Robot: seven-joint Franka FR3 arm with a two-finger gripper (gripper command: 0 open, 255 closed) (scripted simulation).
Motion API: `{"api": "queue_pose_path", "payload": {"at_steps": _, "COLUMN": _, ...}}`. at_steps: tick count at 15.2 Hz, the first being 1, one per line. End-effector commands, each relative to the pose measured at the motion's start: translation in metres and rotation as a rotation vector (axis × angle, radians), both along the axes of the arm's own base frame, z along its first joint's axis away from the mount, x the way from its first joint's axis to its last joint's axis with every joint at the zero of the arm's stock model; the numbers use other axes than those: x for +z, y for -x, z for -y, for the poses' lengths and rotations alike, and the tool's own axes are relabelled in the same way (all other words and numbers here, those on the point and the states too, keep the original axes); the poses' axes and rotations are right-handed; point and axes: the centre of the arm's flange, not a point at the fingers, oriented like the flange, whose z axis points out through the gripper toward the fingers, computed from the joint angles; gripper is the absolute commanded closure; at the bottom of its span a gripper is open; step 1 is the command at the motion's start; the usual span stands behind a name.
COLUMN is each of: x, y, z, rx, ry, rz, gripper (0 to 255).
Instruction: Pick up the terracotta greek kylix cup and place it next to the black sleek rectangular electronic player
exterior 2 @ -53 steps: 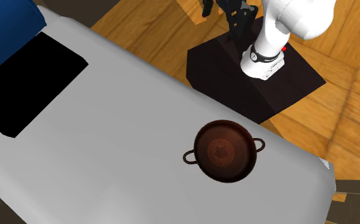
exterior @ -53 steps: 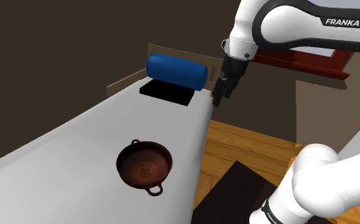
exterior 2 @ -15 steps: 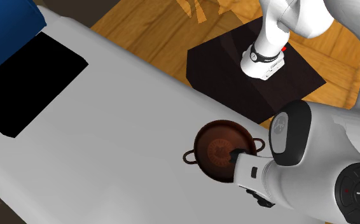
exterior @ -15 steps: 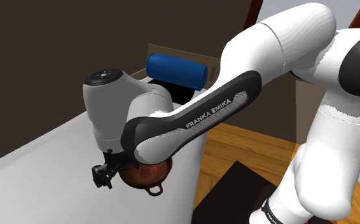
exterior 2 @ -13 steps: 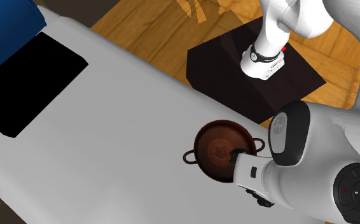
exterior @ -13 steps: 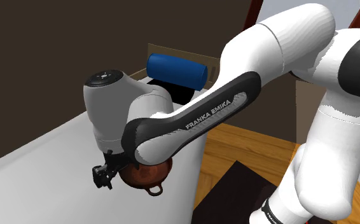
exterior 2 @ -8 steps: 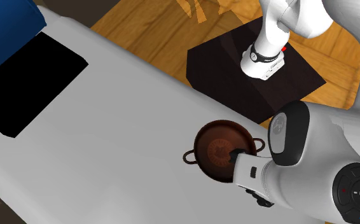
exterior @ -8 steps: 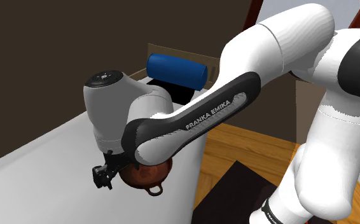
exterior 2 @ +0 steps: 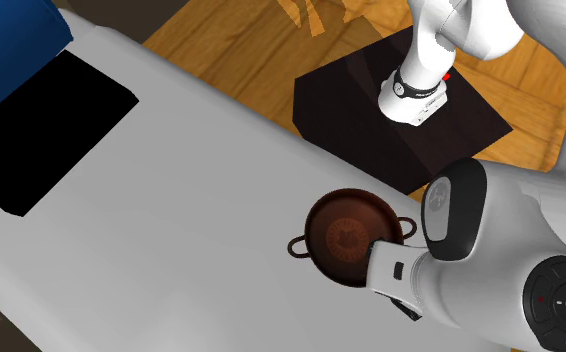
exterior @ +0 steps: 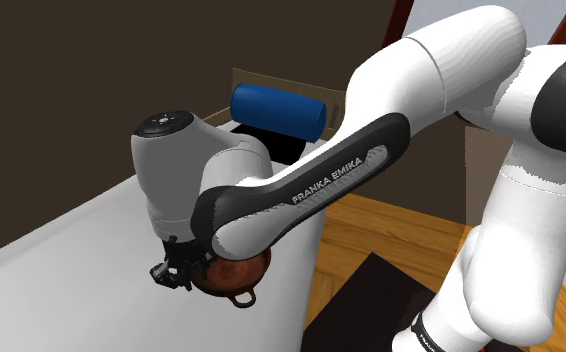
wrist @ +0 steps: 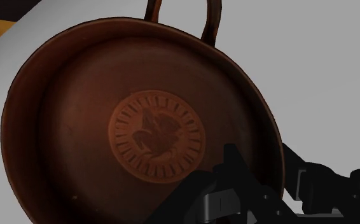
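Rim of kylix cup [wrist: 153, 133] sits clamped in your tool [wrist: 274, 181]; black player [exterior 2: 46, 130] lies well off, across the bowl.

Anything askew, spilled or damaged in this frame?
Nothing stands out. The brown cup sits upright and intact on the white surface, the gripper clasping its rim; the black player lies flat farther along.
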Motion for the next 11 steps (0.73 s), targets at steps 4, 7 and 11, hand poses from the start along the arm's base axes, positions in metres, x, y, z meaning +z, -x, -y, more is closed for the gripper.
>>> {"api": "queue_pose_path", "payload": {"at_steps": 4, "x": 0.010, "y": 0.000, "z": 0.000, "rx": 0.000, "ry": 0.000, "rz": 0.000, "gripper": 255}}
{"api": "queue_pose_path", "payload": {"at_steps": 7, "x": 0.026, "y": 0.000, "z": 0.000, "rx": 0.000, "ry": 0.000, "rz": 0.000, "gripper": 255}}
{"api": "queue_pose_path", "payload": {"at_steps": 11, "x": 0.047, "y": 0.000, "z": 0.000, "rx": 0.000, "ry": 0.000, "rz": 0.000, "gripper": 255}}
